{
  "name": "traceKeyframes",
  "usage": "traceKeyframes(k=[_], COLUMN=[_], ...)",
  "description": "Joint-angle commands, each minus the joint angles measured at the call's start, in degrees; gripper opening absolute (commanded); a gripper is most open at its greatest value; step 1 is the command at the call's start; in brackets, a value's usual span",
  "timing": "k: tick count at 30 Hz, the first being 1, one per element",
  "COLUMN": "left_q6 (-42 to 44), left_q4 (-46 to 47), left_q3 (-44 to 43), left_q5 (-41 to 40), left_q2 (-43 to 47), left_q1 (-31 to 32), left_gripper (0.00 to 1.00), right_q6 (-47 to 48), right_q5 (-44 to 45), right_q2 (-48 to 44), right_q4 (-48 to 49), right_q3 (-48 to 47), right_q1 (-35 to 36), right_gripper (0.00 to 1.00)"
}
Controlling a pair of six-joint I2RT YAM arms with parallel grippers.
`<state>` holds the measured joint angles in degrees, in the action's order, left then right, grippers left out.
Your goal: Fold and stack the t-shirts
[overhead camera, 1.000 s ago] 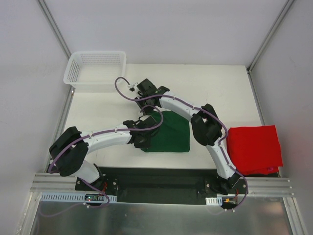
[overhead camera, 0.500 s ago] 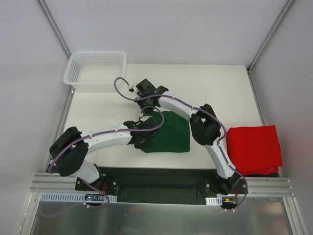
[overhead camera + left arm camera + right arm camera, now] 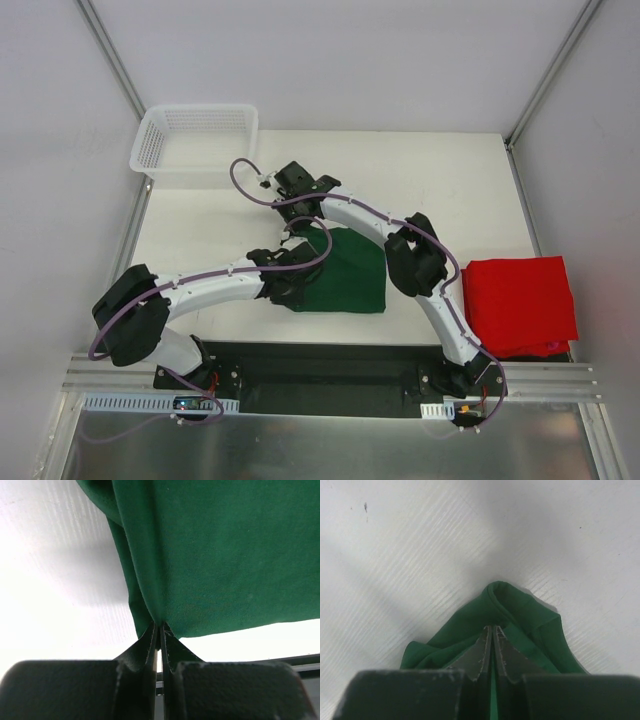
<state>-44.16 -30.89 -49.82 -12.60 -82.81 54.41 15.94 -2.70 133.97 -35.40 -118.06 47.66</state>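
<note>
overhead, wrist close-ups sharing green shirt (image 3: 350, 275)

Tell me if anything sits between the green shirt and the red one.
Nothing loose lies on the table between them. Only the right arm, elbow and lower link, crosses that gap, beside the red shirt. The left hand and right hand pinch the green shirt.

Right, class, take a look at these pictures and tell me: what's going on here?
Both robot arms are handling the green t-shirt, which lies in a rough rectangle on the table. The left arm has its jaws shut on the shirt's near left edge. The right arm has its jaws shut on the far left corner. The red t-shirt sits folded at the table's right edge, untouched. A white basket stands at the far left corner.
</note>
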Motion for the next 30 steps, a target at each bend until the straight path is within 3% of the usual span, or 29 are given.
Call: traceKeyframes(k=[1,2,4,5,7,8,9,15,19,26,30], left_q6=[-0.66,-0.75,-0.58,-0.57,-0.31,-0.31,-0.05,0.48,2.85,13.83,15.51], left_q4=[-4.61,-4.87,-5.49,-6.19,-6.98,-8.12,-8.74,-16.38,-16.31,-12.17,-11.73], left_q3=[-0.19,-0.27,-0.80,-1.06,-1.68,-1.94,-2.64,-8.00,-12.04,-23.45,-27.87], left_q5=[-2.07,-2.34,-2.60,-2.78,-3.13,-3.74,-4.10,-10.94,-15.51,-17.37,-15.53], left_q2=[0.98,0.89,0.98,0.98,0.89,0.89,0.89,2.56,2.56,-8.58,-13.25], left_q1=[0.52,0.52,0.52,0.52,0.52,0.52,0.52,0.52,0.52,0.34,0.43], left_gripper=[0.00,0.04,0.27,0.39,0.72,0.85,0.97,0.99,0.99,1.00,0.99], right_q6=[0.67,0.67,0.67,0.58,0.32,0.23,0.14,-0.65,-1.44,-4.07,-5.05], right_q5=[2.08,2.26,4.35,4.72,6.21,6.56,7.00,12.19,18.68,25.02,20.82], right_q2=[-1.08,-1.52,-2.92,-3.36,-4.94,-5.64,-6.52,-13.99,-19.27,-26.12,-28.68], right_q4=[1.21,1.47,2.43,2.70,3.23,3.58,4.45,6.13,6.22,3.32,6.30], right_q3=[-0.42,0.02,1.68,2.13,3.01,4.66,5.46,11.44,15.57,23.74,28.76], right_q1=[-0.11,-0.11,-0.11,-0.20,-0.20,-0.29,-0.37,-1.16,-1.86,-3.10,-4.15], right_gripper=[0.17,0.35,0.44,0.65,0.81,0.96,0.96,0.96,0.96,0.96,0.96])
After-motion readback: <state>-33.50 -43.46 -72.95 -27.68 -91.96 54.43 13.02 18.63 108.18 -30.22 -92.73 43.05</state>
